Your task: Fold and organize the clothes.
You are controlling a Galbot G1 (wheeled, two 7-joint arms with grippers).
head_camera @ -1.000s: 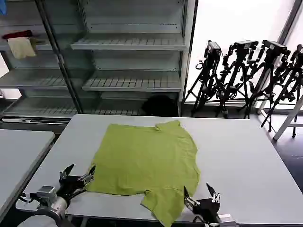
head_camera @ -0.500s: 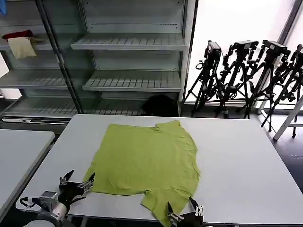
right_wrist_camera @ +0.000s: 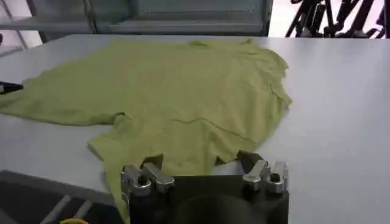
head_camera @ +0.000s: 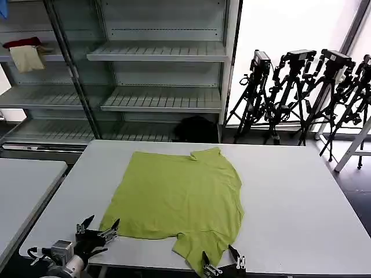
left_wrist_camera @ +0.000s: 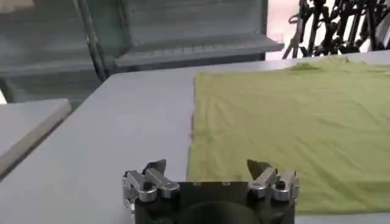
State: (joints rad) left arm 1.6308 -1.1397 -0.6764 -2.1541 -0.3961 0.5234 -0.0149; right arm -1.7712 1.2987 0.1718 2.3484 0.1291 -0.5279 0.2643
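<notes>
T-shirt (head_camera: 181, 204) lay flat near bench (head_camera: 301, 197) front edge; thin, limp. Left gripper (head_camera: 97, 229) and right gripper (head_camera: 221, 262) fingers spread; best pinched at hem corner and sleeve.

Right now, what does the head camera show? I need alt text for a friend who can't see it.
A lime-green T-shirt lies spread flat on a grey table. The open left gripper is at its near left corner and the open right gripper at its near sleeve. Empty shelves stand behind.
</notes>
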